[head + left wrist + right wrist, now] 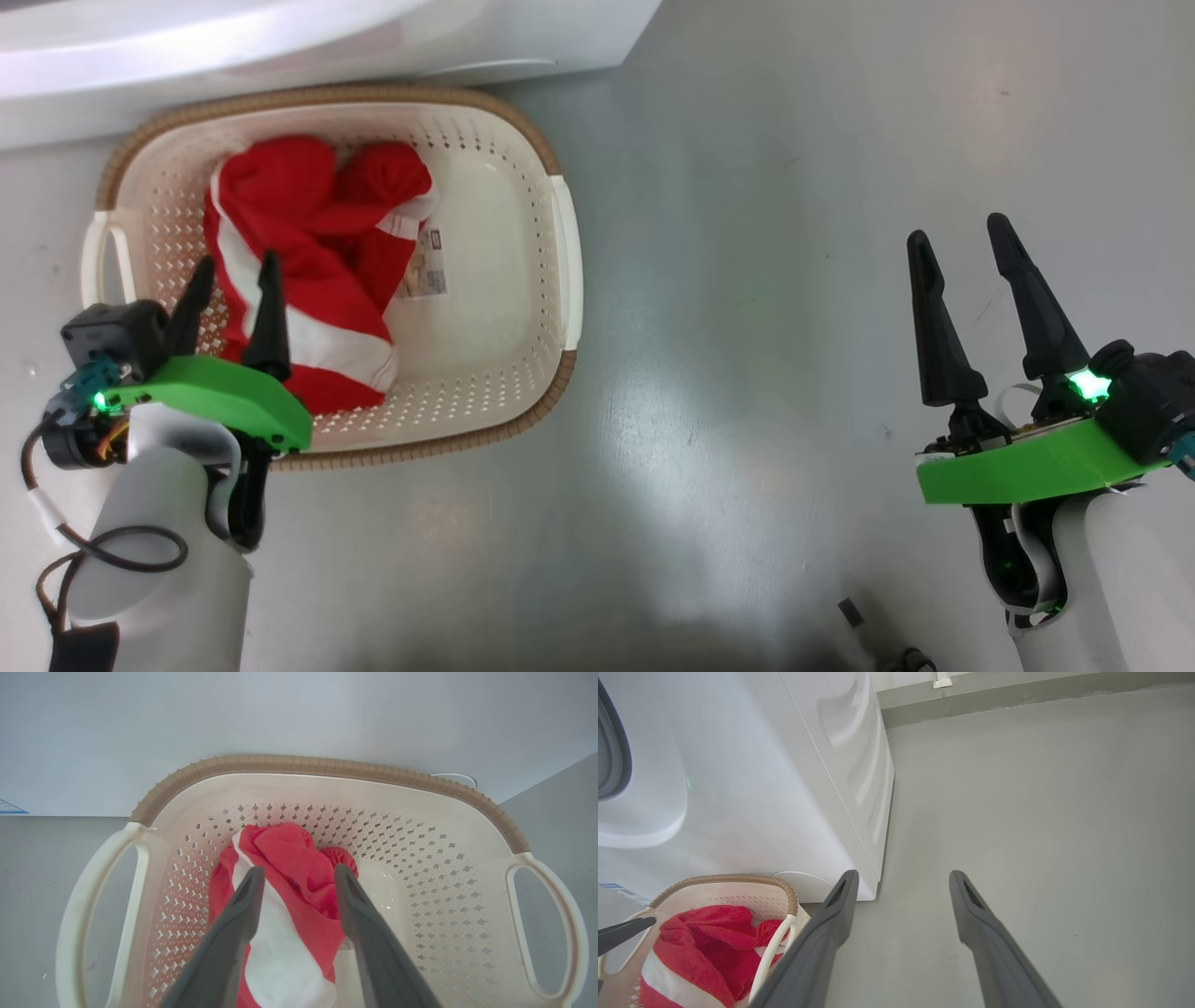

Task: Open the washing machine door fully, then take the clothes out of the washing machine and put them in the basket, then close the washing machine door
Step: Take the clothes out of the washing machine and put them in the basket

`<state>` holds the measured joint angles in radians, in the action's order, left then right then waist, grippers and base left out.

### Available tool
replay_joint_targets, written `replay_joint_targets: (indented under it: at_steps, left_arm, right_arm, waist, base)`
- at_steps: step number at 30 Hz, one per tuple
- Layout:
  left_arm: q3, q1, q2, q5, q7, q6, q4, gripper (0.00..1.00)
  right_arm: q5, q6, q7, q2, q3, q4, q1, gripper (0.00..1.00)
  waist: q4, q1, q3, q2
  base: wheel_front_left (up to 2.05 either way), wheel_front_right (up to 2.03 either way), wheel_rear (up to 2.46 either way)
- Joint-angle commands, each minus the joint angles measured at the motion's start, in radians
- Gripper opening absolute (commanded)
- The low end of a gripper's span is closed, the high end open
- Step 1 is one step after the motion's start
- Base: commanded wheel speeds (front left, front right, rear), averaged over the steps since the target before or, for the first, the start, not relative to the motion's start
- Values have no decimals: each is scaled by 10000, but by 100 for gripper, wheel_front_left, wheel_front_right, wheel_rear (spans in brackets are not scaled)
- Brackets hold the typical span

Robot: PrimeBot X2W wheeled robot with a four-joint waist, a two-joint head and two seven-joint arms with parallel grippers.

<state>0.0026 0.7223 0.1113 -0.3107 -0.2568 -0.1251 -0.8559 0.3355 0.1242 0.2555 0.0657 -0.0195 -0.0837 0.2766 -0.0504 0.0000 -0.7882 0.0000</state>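
Observation:
The cream basket [523, 280] with a brown rim stands on the floor against the white washing machine [187, 56]. Red clothes [299, 243] with white stripes lie bunched in its left half. My left gripper [233, 275] hovers open above the near left part of the basket, and in the left wrist view its fingers [243, 905] straddle the clothes [289, 868] without holding them. My right gripper [962, 233] stands open over bare floor to the right, with nothing between its fingers [840, 896]. The right wrist view shows the basket [784, 896], the clothes [705, 933] and the washing machine [784, 788]. The washing machine door is partly in view at the left edge of the right wrist view.
A paper label [429, 266] lies on the basket's bottom. Grey floor [747, 280] spreads to the right of the basket. A wall base [1017, 695] runs behind the machine. Small dark parts [854, 611] sit at the bottom edge of the head view.

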Motion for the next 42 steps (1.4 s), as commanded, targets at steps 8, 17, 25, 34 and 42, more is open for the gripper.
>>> replay_joint_targets:
  at_steps: [8, 17, 25, 34, 42]
  left_arm:
    - [573, -886, 291, -120, -49, -56, 543, 100]
    - [1069, -1946, 139, -39, -49, -56, 1895, 100]
    - [1348, -3024, 115, 148, -49, -56, 3329, 100]
    - [1512, -4128, -30, 418, -49, -56, 4591, 100]
    - [1741, -5432, -132, 703, -49, -56, 5773, 100]
  right_arm:
    - [27, 65, 63, -15, -273, -107, -94, 100]
    - [111, 65, 63, 59, -198, -640, -325, 100]
    - [166, 65, 63, 182, -142, -895, -787, 100]
    - [248, 65, 63, 379, -44, -1034, -1509, 100]
    - [317, 65, 63, 432, 67, -964, -2339, 100]
  waist:
    - [15, 0, 1009, 0]
    - [171, 0, 2387, 0]
    - [400, 0, 3663, 0]
    - [726, 0, 4886, 0]
    - [932, 0, 5815, 0]
  base:
    - [0, 0, 0]
    - [0, 0, 0]
    - [0, 0, 0]
    - [0, 0, 0]
    - [0, 0, 0]
